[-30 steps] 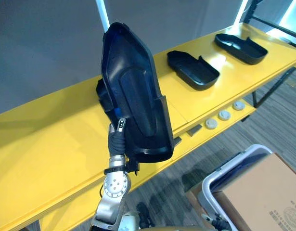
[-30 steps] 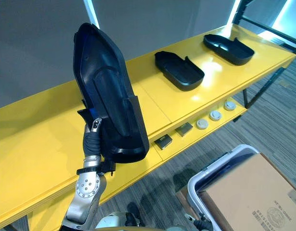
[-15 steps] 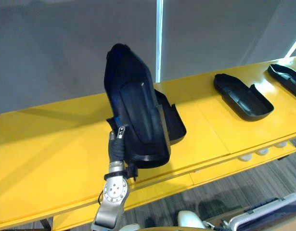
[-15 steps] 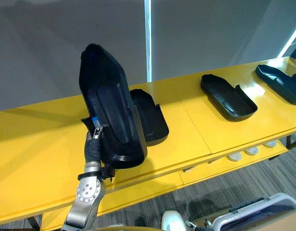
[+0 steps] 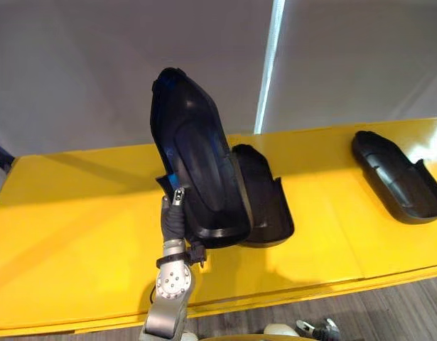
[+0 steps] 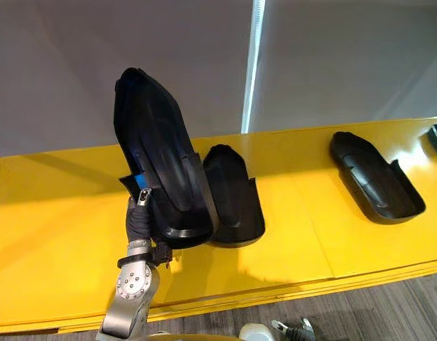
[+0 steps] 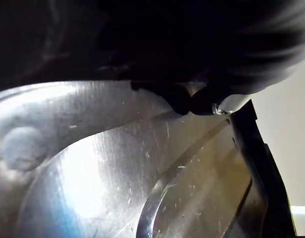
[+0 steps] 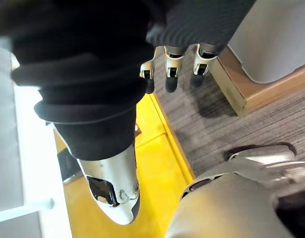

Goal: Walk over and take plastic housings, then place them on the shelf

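Swung left along the yellow shelf (image 5: 76, 234), the head camera now frames the parts lying there further right, though they themselves have not moved. The left hand (image 5: 174, 213) keeps its thumb clamped on the rim of a black plastic housing (image 5: 197, 163), held upright over the shelf's near edge (its other fingers are hidden behind the shell). Just behind it, to the right, a second housing (image 5: 264, 202) lies on the shelf. A third housing (image 5: 397, 177) lies well apart, far right. The right hand (image 8: 173, 67) hangs slack-fingered over grey carpet (image 8: 212, 129), holding nothing.
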Controlling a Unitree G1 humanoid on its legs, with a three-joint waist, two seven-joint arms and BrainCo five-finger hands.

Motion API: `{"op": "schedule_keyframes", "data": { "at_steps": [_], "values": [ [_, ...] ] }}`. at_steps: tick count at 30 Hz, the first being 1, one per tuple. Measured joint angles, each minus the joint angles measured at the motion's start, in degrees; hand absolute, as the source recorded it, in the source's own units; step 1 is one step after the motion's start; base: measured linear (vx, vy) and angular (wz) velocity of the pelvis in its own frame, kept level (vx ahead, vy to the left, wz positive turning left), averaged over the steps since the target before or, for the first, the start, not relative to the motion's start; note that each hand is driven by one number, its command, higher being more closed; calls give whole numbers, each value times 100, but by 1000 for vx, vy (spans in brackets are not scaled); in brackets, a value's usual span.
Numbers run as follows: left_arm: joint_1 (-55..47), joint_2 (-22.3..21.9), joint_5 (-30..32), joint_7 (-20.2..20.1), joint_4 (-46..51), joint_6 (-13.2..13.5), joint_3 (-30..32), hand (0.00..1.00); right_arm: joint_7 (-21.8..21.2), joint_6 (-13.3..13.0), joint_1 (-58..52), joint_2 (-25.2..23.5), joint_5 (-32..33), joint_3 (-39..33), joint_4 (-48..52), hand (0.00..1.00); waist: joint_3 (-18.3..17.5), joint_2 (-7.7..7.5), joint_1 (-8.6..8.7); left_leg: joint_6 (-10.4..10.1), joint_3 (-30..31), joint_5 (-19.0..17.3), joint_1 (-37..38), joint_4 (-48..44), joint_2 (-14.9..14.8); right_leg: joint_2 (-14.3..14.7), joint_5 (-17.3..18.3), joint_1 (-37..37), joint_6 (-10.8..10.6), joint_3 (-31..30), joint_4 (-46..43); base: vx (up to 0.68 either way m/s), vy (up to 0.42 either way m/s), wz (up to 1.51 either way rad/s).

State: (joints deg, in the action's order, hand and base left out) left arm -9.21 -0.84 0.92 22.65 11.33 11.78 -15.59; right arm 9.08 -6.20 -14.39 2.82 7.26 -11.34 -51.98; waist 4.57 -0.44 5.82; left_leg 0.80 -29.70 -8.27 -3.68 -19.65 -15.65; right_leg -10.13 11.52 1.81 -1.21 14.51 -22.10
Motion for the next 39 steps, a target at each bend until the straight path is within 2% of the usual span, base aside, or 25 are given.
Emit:
{"op": "schedule_keyframes", "data": {
  "at_steps": [1, 2, 3, 4, 5, 7, 8, 9, 10, 11, 12, 13, 15, 16, 17, 18, 19, 20, 22, 25, 27, 31, 34, 37, 39],
  "values": [
    [47, -4, -3, -1, 7, 26, -59, 100, 4, 2, 14, 5, -1, -72, -81, 0, -23, -7, -25, -321, 315, 212, -36, 98, 7, -145, 107, -8, -176, 30, -80, 29, 175, 57],
    [77, 9, -22, 2, 2, 42, -131, 100, 20, 11, 56, -26, 0, -155, -133, 0, -100, 0, -22, -482, 505, 95, -89, 121, 226, -325, 155, -37, -284, 104, -32, 81, 308, 72],
    [98, 114, -27, 0, -3, 41, -154, 100, 47, 0, 59, -93, 9, -215, -142, 0, -128, -62, 4, -491, 651, 88, -177, 211, 415, -467, 1, -70, -438, 216, 133, 79, 313, 65],
    [119, 177, -32, 6, -8, 41, -176, 100, 65, 0, 65, -104, 9, -219, -166, 0, -118, -89, -2, -491, 685, 88, -204, 267, 464, -484, -118, -91, -453, 259, 253, 79, 300, 58],
    [122, 280, -36, 6, -20, 39, -169, 100, 77, 6, 89, -129, 9, -226, -228, 0, -112, -129, -42, -478, 758, 80, -273, 290, 511, -466, -385, -180, -484, 319, 541, 21, 162, 23],
    [124, 388, -41, 8, -65, 39, -157, 100, 80, 5, 170, -177, 4, -216, -334, 0, -96, -160, -67, -367, 724, 10, -282, 268, 539, -452, -796, -157, -515, 229, 734, 3, 187, -12],
    [125, 407, -34, 5, -72, 39, -149, 100, 82, 7, 222, -173, -5, -204, -333, 0, -94, -154, -70, -320, 597, -36, -280, 271, 558, -463, -977, -23, -355, 103, 709, -48, 292, -67],
    [137, 389, -29, -4, -72, 41, -94, 100, 78, 12, 327, -125, -11, -164, -328, 0, -75, -121, -73, -283, 429, -58, -269, 349, 616, -478, -1208, 197, -10, 121, 597, -65, 264, -75],
    [140, 381, -25, -4, -73, 41, -60, 100, 77, 19, 367, -110, -15, -150, -318, 0, -58, -95, -72, -275, 376, -53, -239, 422, 677, -482, -1304, 281, 131, 118, 560, -91, 329, -77],
    [141, 373, -16, -4, -88, 41, -3, 100, 72, 18, 388, -59, -13, -150, -272, 0, -10, -48, -42, -177, 273, -50, -139, 602, 733, -497, -1314, 404, 216, 72, 445, -79, 239, -43],
    [202, 369, -12, -1, -224, 38, 35, 100, 71, 28, 341, -100, -13, -149, -287, 0, 38, -43, 38, -33, 250, -22, -20, 789, 846, -278, -801, 514, -24, -267, 21, -80, 195, -20],
    [236, 350, -3, -3, -311, 26, 30, 100, 65, 38, 295, -117, -13, -148, -292, 0, 37, -59, 59, 6, 261, -6, 17, 844, 876, -87, -629, 546, -79, -433, -137, -83, 84, 9],
    [235, 204, 50, -3, -397, -18, 8, 100, 56, 34, 235, -110, 8, -99, -282, 0, 42, -73, 102, 83, 306, -10, 135, 982, 1001, 694, -56, 539, -92, -760, -494, -109, 8, 13],
    [238, 180, 85, -5, -397, -17, -4, 100, 54, 33, 235, -109, 8, -89, -284, 0, 38, -80, 107, 94, 317, -20, 135, 992, 1054, 785, 5, 532, -66, -776, -452, -98, -9, 10],
    [236, 115, 157, -18, -396, -16, -32, 100, 53, 35, 235, -90, 10, -55, -286, 0, 31, -101, 105, 91, 359, -41, 129, 1030, 1215, 807, 124, 452, 157, -722, -193, -41, -6, 13],
    [235, 81, 203, -24, -398, -23, -52, 100, 52, 34, 237, -68, 12, -49, -286, 0, 19, -123, 107, 70, 389, -54, 130, 1061, 1287, 761, 186, 325, 224, -723, 14, -49, 19, 25],
    [238, 70, 219, -57, -394, -24, -64, 100, 23, 36, 236, -52, 13, -52, -281, 0, 44, -36, 123, 52, 458, -9, 120, 1181, 1420, 715, 259, 66, 158, -757, 608, -33, 15, 21],
    [219, 34, 222, -113, -393, -32, -62, 100, -14, 37, 233, -11, 11, -50, -270, 0, 74, 41, 109, 28, 479, 36, 124, 1213, 1404, 741, 173, -15, 156, -727, 759, -40, 17, 18],
    [105, 28, 227, -144, -369, -32, -29, 100, -35, 42, 186, -17, 12, -59, -249, 0, 66, 49, 89, 27, 471, 209, 293, 1449, 1403, 803, 67, -183, 178, -712, 993, -3, -16, -1],
    [70, 5, 228, -158, -290, -33, 6, 100, -36, 43, 80, -39, 12, 15, -120, 0, 8, -27, -41, -26, 372, 365, 461, 1769, 1398, 894, -68, -316, 211, -802, 1233, 20, -48, -17],
    [46, -15, 228, -245, -155, -31, 50, 100, -37, 41, 78, -79, 9, 55, -49, 0, -34, -46, -68, -29, 279, 529, 580, 1980, 1377, 974, -210, -366, 197, -889, 1371, 56, -56, -23],
    [34, -10, 271, -258, -157, -88, 189, 100, -35, 44, 65, -132, -5, 48, -42, 0, -112, -95, -70, -11, 140, 628, 732, 2200, 1371, 1040, -350, -425, 164, -1026, 1482, 56, -10, -15],
    [65, 45, 502, -270, -213, -258, 429, 100, -42, 49, 48, -134, -15, 47, -42, 0, -158, -80, -79, -6, 75, 633, 905, 2284, 1372, 1063, -461, -576, 124, -1148, 1584, 26, 33, -15],
    [344, 295, 673, -266, -683, -420, 838, 100, -61, 56, 53, -130, -79, 42, -41, 0, -210, -50, -86, 8, 73, 725, 1058, 2450, 1369, 1106, -578, -668, 128, -1143, 1634, -29, 20, 0],
    [625, 520, 704, -267, -1148, -620, 1224, 100, -150, 86, 84, -124, -115, 30, -45, 0, -241, -34, -61, 34, 107, 797, 1059, 2498, 1383, 1108, -614, -658, 139, -1140, 1643, -76, -26, 5]
  ]
}}
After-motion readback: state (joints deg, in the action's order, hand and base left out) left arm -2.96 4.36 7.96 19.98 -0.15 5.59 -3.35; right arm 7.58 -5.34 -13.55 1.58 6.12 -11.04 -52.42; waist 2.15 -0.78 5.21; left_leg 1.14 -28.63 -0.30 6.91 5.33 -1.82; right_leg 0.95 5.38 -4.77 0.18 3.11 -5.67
